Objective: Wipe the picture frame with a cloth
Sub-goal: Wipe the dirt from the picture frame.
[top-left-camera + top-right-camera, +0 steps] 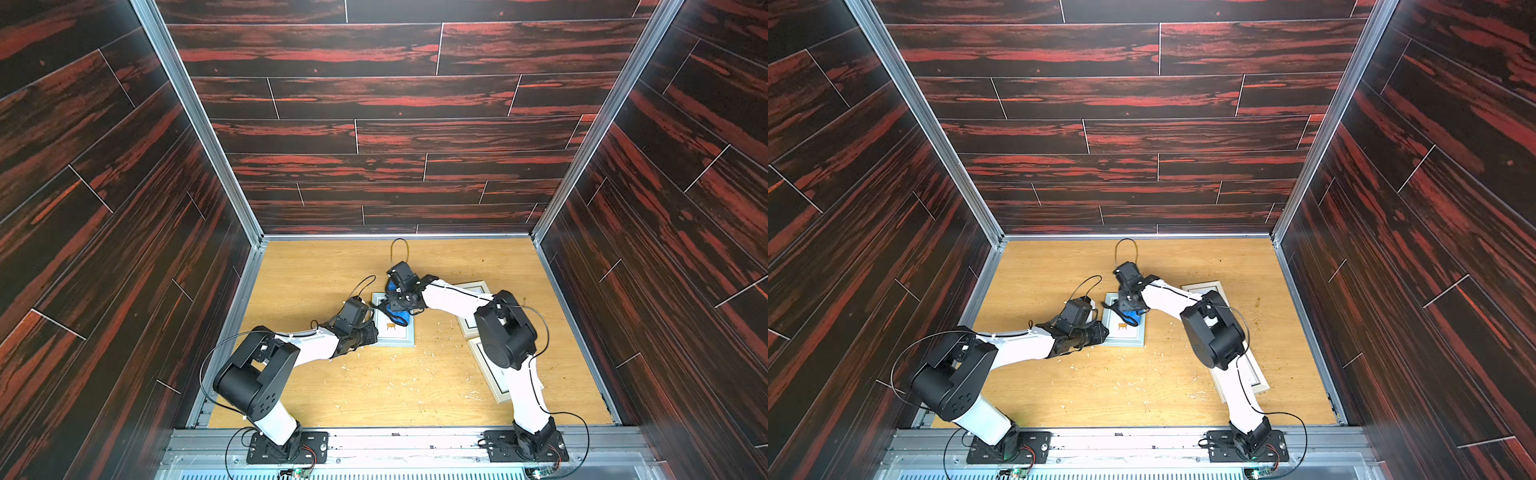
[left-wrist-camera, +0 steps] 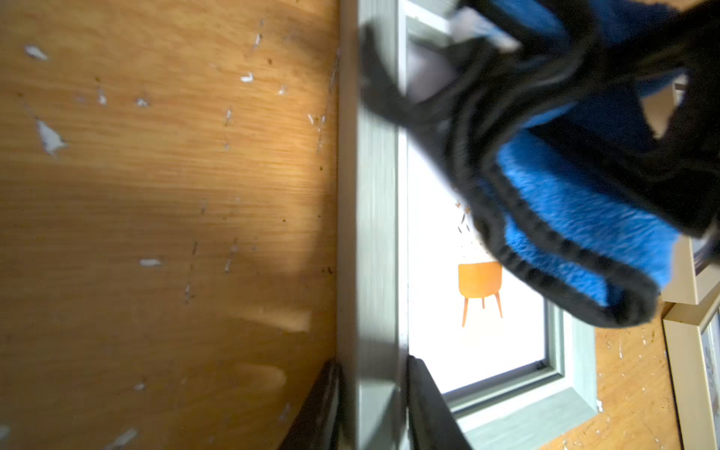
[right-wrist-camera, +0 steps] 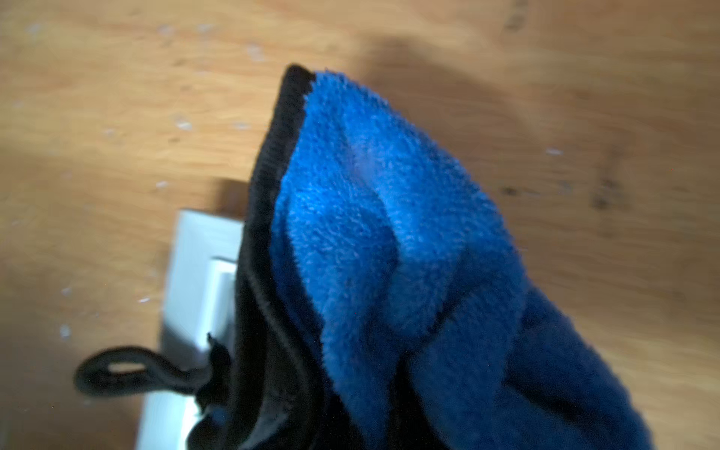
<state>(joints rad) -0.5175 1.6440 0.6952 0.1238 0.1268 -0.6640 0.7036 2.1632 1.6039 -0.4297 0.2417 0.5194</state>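
A grey-green picture frame lies flat mid-table, its white print showing a small orange chair. My left gripper is shut on the frame's left side rail, one finger inside the rail and one outside. My right gripper hangs over the frame's far half, shut on a bunched bright blue cloth with black edging. The cloth's black loop dangles over a frame corner. The cloth hides the right fingers in the right wrist view.
Two beige picture frames lie at the right, partly under my right arm. Small white flakes are scattered over the wooden table, mostly in front of the grey-green frame. Dark wood-pattern walls close in three sides.
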